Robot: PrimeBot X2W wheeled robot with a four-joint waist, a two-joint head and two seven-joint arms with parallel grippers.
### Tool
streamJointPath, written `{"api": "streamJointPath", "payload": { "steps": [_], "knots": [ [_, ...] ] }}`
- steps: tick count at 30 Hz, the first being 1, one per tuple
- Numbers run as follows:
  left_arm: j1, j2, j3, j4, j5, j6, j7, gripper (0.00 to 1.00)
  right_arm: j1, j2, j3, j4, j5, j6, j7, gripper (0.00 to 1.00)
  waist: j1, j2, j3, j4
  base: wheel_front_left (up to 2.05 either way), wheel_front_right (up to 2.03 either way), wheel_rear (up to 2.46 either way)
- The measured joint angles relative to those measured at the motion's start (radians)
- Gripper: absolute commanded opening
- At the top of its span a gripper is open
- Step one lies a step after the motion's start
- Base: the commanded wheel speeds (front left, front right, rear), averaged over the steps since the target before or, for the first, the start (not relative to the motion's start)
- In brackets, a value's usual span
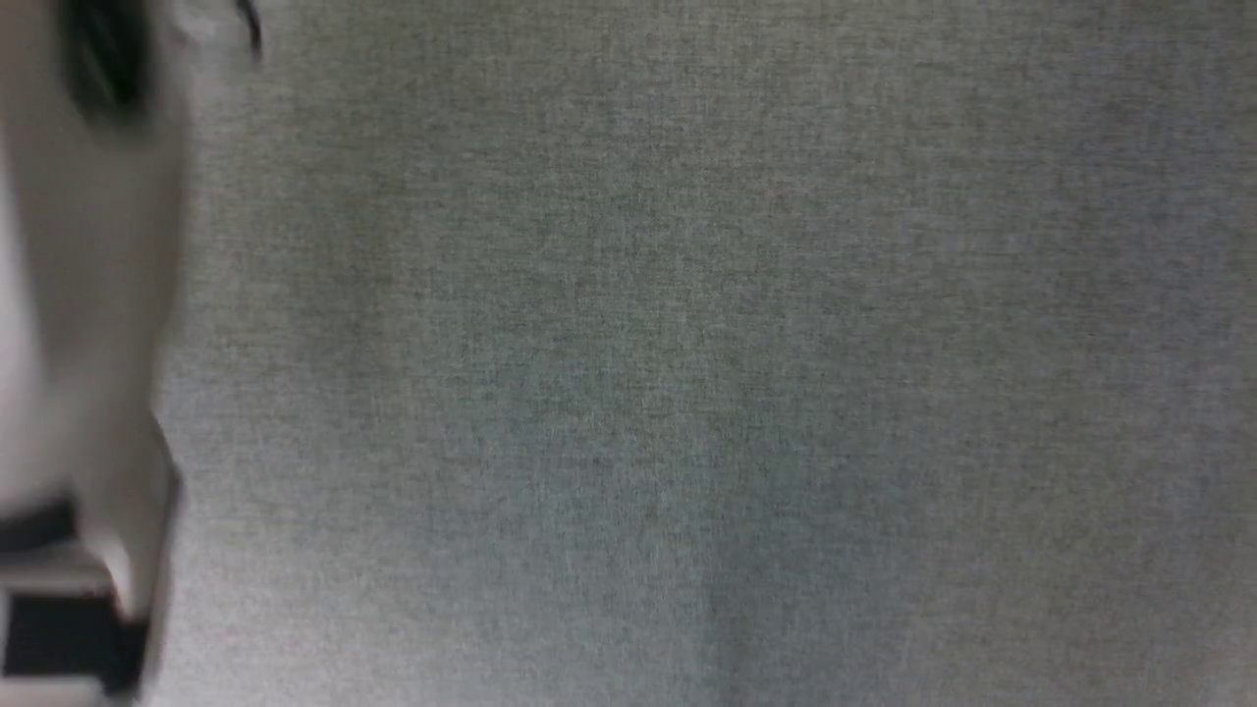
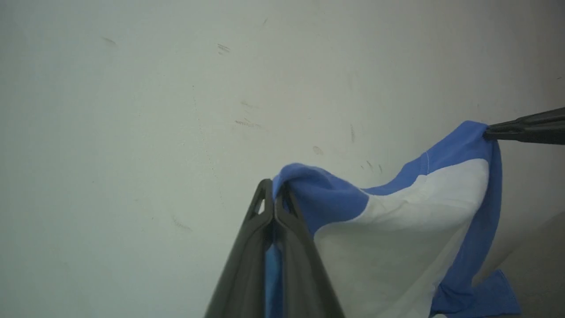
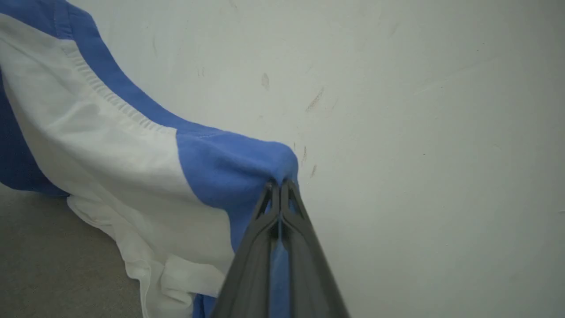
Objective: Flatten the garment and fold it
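Left jaws and right jaws each pinch the shirt [image 2: 397,212] by blue cloth, right jaws at 3 o'clock in left wrist view.

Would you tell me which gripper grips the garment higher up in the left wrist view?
The right gripper, entering from the right edge; the left gripper pinches the garment lower.

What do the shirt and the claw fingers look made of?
The garment: soft matte knit, likely cotton, white with blue; it drapes, creases, shows a ribbed seam. The left claw and right claw: dark, matte, probably moulded plastic, with cut-outs near the tips.
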Motion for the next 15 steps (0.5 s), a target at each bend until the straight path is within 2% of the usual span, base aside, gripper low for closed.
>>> {"api": "streamJointPath", "payload": {
  "steps": [4, 7, 9, 15],
  "knots": [
    [0.214, 0.027, -0.029, -0.179, 0.007, 0.048, 0.036, 0.00, 0.243, -0.051, -0.115, -0.110, 0.044, 0.000, -0.030, 0.00, -0.0001, 0.0000, -0.039, 0.002, 0.00, 0.00, 0.00],
    [0.380, 0.036, -0.062, -0.289, 0.008, 0.081, 0.043, 0.00, 0.449, -0.048, -0.220, -0.183, 0.055, 0.000, -0.046, 0.00, -0.0003, 0.0000, -0.077, -0.001, 0.00, 0.00, 0.00],
    [0.485, 0.053, -0.097, -0.333, 0.014, 0.090, 0.042, 0.00, 0.591, -0.024, -0.283, -0.226, 0.048, 0.000, -0.051, 0.00, -0.0003, 0.0000, -0.101, -0.004, 0.00, 0.00, 0.00],
    [0.776, 0.071, -0.171, -0.378, 0.035, 0.171, 0.008, 0.00, 0.986, 0.113, -0.405, -0.342, -0.013, 0.000, -0.042, 0.00, -0.0003, 0.0000, -0.178, -0.015, 0.00, 0.00, 0.00]
  ]
}}
